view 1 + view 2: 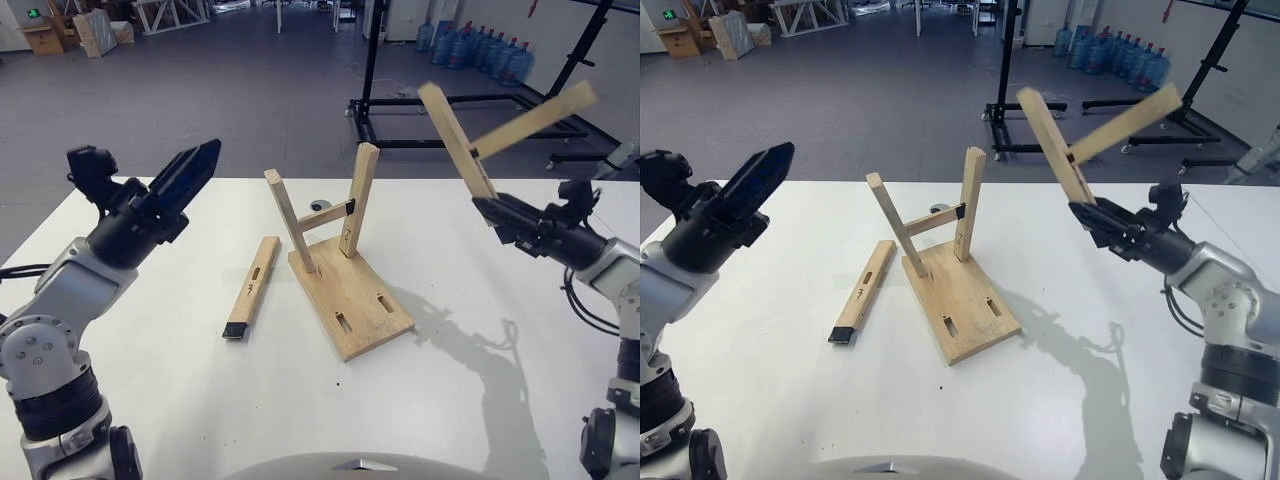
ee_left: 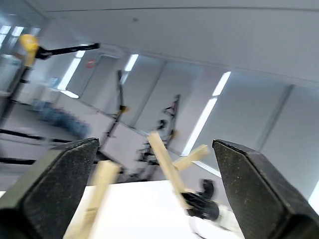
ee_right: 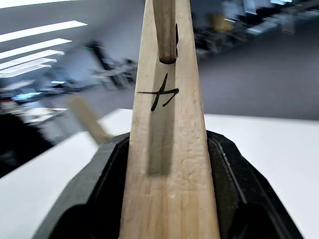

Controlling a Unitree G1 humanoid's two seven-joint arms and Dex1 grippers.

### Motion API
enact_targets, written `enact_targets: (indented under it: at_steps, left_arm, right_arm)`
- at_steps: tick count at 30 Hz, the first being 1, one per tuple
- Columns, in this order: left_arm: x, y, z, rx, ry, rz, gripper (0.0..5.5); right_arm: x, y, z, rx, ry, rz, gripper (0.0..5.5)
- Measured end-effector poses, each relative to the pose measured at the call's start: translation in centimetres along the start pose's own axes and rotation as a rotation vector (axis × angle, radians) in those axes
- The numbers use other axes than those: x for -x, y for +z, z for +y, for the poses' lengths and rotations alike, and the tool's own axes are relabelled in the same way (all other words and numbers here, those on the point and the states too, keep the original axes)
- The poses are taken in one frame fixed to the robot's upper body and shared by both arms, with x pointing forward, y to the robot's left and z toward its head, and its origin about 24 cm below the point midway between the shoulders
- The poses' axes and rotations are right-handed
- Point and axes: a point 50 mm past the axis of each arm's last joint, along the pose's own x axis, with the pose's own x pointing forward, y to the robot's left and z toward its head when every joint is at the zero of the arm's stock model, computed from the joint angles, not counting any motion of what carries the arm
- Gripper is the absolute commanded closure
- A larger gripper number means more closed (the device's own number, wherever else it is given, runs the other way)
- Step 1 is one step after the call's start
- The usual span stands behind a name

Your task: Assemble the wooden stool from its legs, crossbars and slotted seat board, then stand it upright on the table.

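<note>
So the right claw [image 1: 487,207] is clamped on the low end of a leg [image 1: 455,140], up in the air at 3 o'clock of the board [image 1: 355,300]. That leg tips toward 11 o'clock, and a bar [image 1: 535,120] plugged into it points to 2. The right wrist view adds a pen mark [image 3: 158,92] just under the bar's hole.

The board lies flat on the table [image 1: 480,380], long axis 11 to 5. It's pale wood with two open slots at the near end, and its two uprights [image 1: 358,200] are joined by a crossbar [image 1: 322,217]. A loose leg [image 1: 252,287] lies at its 9 o'clock, dark tip toward 7.

The left claw [image 1: 200,160] is raised at 9 o'clock, and the left wrist view shows its fingers [image 2: 55,194] spread wide.
</note>
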Motion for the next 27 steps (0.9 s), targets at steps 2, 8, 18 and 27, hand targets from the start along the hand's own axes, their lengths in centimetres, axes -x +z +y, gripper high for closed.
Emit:
enact_targets:
  at_steps: [2, 8, 18, 27]
  left_arm:
    - [-1.2, -1.2, -0.3, 0.130, -0.084, 0.025, 1.32]
    - [-3.0, -3.2, -0.5, 0.350, -0.191, 0.078, 1.32]
    - [-4.4, -3.6, -1.9, 0.466, -0.291, 0.083, 1.32]
    - [-5.7, -3.8, -1.5, 0.463, -0.252, 0.109, 1.32]
  right_arm:
    - [-1.7, 0.4, 3.4, -0.037, 0.260, 0.006, 3.46]
    - [-4.5, -1.5, 6.4, -0.160, 0.473, 0.042, 3.46]
    - [-6.6, -4.6, 7.3, -0.245, 0.496, 0.090, 3.46]
    - [-7.6, -6.1, 7.9, -0.277, 0.503, 0.112, 3.46]
